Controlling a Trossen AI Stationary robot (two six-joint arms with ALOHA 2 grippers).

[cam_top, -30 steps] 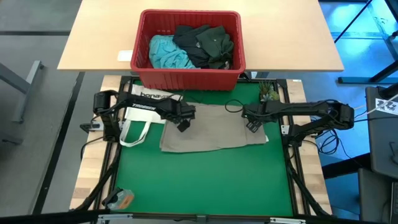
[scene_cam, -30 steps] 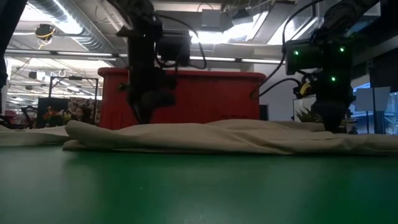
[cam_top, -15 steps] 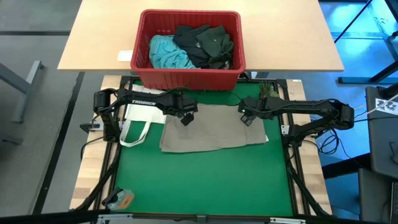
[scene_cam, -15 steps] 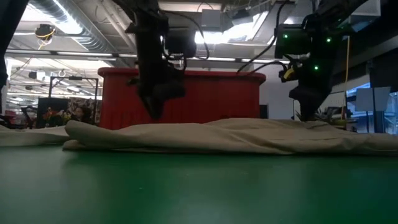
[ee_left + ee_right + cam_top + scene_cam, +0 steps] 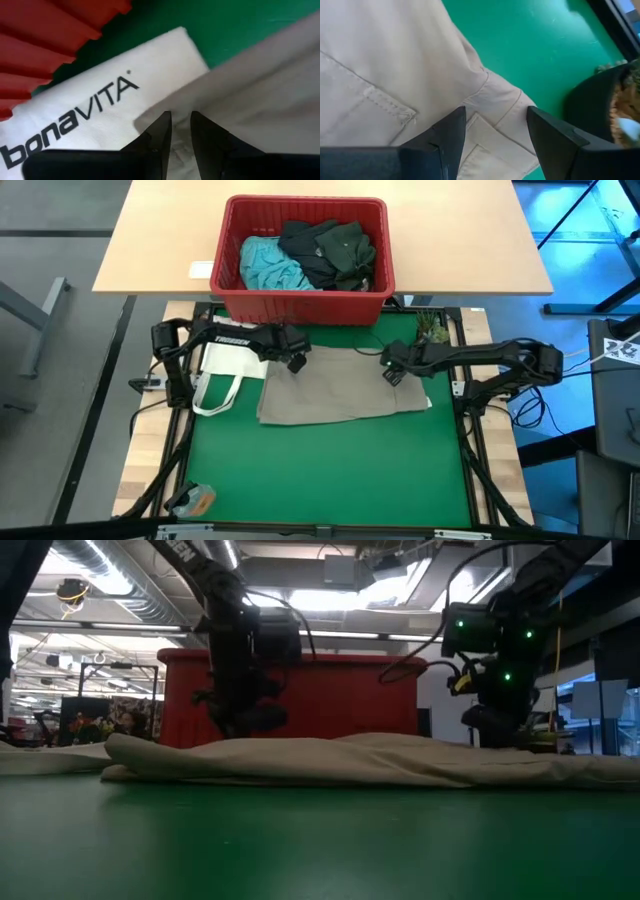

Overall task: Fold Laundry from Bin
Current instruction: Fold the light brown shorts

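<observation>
A: Where is the left gripper [image 5: 296, 363]?
B: Over the khaki garment [image 5: 340, 386], at its back left corner; fingers [image 5: 159, 131] nearly together, holding nothing.
A: And the right gripper [image 5: 391, 373]?
B: Above the garment's back right corner, jaws wide, empty. The other laundry [image 5: 310, 254] lies in the bin [image 5: 305, 310].

A khaki-tan garment [image 5: 342, 384] lies spread flat on the green tabletop [image 5: 330, 470], folded into a rough rectangle with its far edge near the red bin [image 5: 302, 292]. Seen from table height, it forms a low, rumpled mound [image 5: 360, 760], thicker at one end. Stitched seams and a pocket edge show on its surface [image 5: 395, 75]. The bin, a rectangular red plastic basket with slotted sides and a thick rim, stands just beyond the green surface. Inside it, a light turquoise garment [image 5: 270, 264] lies crumpled beside a dark grey one [image 5: 305, 242] and a dark green one [image 5: 348, 250], heaped together.
</observation>
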